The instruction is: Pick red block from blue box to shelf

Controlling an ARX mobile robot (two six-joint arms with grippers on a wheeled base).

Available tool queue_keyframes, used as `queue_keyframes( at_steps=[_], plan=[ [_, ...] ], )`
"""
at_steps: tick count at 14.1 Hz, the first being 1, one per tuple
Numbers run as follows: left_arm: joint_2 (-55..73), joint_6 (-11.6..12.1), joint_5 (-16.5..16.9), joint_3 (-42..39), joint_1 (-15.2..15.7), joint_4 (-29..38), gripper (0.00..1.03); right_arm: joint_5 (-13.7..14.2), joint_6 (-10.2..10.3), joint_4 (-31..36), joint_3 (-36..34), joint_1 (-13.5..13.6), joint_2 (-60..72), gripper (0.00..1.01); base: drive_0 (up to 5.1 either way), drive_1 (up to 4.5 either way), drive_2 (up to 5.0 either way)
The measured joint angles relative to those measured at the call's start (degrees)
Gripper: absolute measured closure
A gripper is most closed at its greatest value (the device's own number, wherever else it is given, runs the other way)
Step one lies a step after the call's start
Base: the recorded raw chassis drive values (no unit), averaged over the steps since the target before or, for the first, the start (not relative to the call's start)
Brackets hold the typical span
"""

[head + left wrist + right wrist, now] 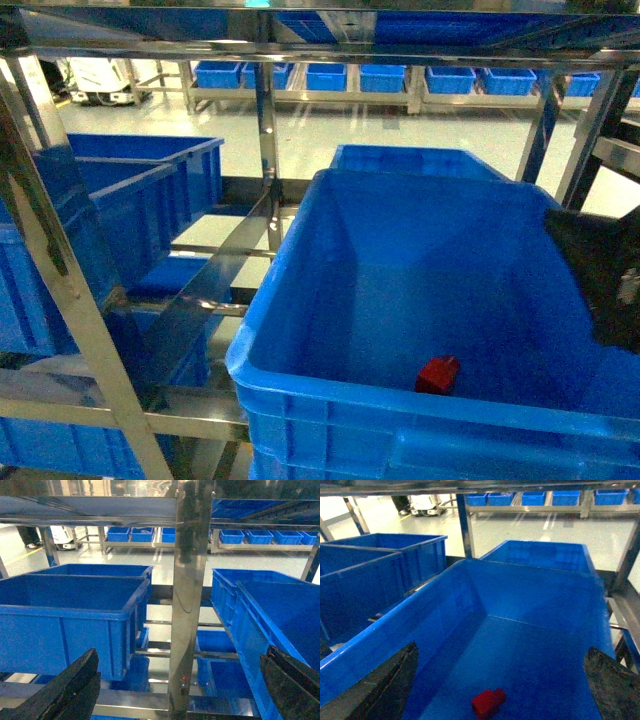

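Red block [437, 374] lies on the floor of the blue box [300, 330], near its front wall. I judge the step to be the approach: the right hand [500, 690] hangs above the box with jaws spread wide and empty, and must next drop straight onto the block. The left hand [180, 690], likewise open, idles facing a shelf [189, 605] upright, left of the box.
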Motion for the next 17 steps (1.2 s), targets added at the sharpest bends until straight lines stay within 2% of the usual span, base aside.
queue_keyframes(
  at_steps=[1,2,3,4,5,6,7,8,9,10,11,12,13,14,15,17],
  plan=[
    [0.0,0.0,0.0,0.0,0.0,0.0,0.05,-0.6,-0.3,-1.4,-1.8,-1.7,-4.0,0.03,0.0,0.0,0.0],
    [0.0,0.0,0.0,0.0,0.0,0.0,0.05,-2.1,-0.5,-5.6,-3.7,-4.3,-10.1,0.03,0.0,0.0,0.0],
    [0.0,0.0,0.0,0.0,0.0,0.0,0.05,-1.6,-0.8,-10.0,-5.0,-6.1,-17.0,0.03,0.0,0.0,0.0],
    [0.0,0.0,0.0,0.0,0.0,0.0,0.05,0.7,-2.6,-13.7,-6.5,-6.5,-25.2,0.03,0.0,0.0,0.0],
    [0.0,0.0,0.0,0.0,0.0,0.0,0.05,3.9,-5.4,-14.9,-7.9,-5.1,-32.4,0.03,0.0,0.0,0.0],
    [0.0,0.0,0.0,0.0,0.0,0.0,0.05,6.7,-8.8,-19.1,-8.9,-3.6,-40.9,0.03,0.0,0.0,0.0],
    [0.0,0.0,0.0,0.0,0.0,0.0,0.05,10.8,-11.8,-23.2,-9.7,-1.9,-48.9,0.03,0.0,0.0,0.0],
    [0.0,0.0,0.0,0.0,0.0,0.0,0.05,16.3,-15.1,-25.0,-10.3,1.0,-56.0,0.03,0.0,0.0,0.0],
    [0.0,0.0,0.0,0.0,0.0,0.0,0.05,18.1,-18.3,-26.4,-10.3,2.8,-60.9,0.03,0.0,0.0,0.0],
    [0.0,0.0,0.0,0.0,0.0,0.0,0.05,17.6,-20.5,-25.7,-9.4,0.7,-63.9,0.03,0.0,0.0,0.0],
    [0.0,0.0,0.0,0.0,0.0,0.0,0.05,17.3,-21.1,-28.3,-8.7,-3.1,-66.2,0.03,0.0,0.0,0.0],
    [0.0,0.0,0.0,0.0,0.0,0.0,0.05,17.1,-21.5,-30.3,-8.5,-5.3,-67.3,0.03,0.0,0.0,0.0],
    [0.0,0.0,0.1,0.0,0.0,0.1,0.05,11.4,-18.7,-39.7,-6.7,-9.3,-68.2,0.06,0.0,0.0,0.0],
    [0.0,0.0,0.0,0.0,0.0,0.0,0.05,7.1,-13.8,-50.6,-4.8,-12.7,-69.5,0.19,0.0,0.0,0.0],
    [0.0,0.0,0.0,0.0,0.0,0.0,0.05,4.8,-10.8,-56.0,-5.1,-12.5,-71.1,0.3,0.0,0.0,0.0],
    [0.0,0.0,0.1,0.0,0.0,0.0,0.05,4.2,-9.8,-56.9,-5.9,-12.1,-71.5,0.37,0.0,0.0,0.0]
  ],
)
